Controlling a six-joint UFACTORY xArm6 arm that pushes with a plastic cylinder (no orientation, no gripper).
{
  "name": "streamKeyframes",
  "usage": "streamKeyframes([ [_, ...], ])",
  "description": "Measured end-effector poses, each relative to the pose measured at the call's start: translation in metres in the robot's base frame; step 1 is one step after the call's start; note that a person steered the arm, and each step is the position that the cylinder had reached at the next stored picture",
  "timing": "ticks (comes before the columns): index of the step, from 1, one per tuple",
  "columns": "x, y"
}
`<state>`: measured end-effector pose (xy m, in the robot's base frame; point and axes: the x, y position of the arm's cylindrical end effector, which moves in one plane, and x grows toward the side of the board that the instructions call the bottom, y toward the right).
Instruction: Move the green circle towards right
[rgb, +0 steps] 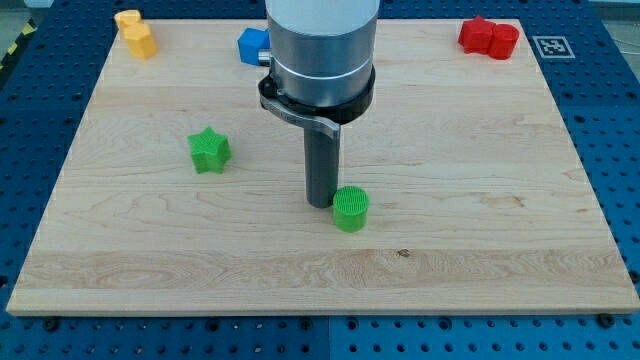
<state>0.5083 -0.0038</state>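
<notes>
Clawless as I am, my tip (320, 204) rests on the desk (480, 200), pressed against the upper-left side of the green circle (351, 209).

With only a straight dark rod and no claw, nothing opens, closes or grips. That green circle lies just below the frame's centre, a little to the right. A green star (209, 150) stands well apart at left centre. Far off are a yellow block (135, 32) at upper left, a blue block (252, 45) partly hidden behind my arm at top centre, and a red block (488, 37) at upper right.
</notes>
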Motion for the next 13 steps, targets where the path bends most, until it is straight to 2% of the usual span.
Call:
streamKeyframes([
  [2, 0.003, 0.011],
  [7, 0.066, 0.083],
  [9, 0.071, 0.113],
  [11, 0.076, 0.113],
  [13, 0.103, 0.143],
])
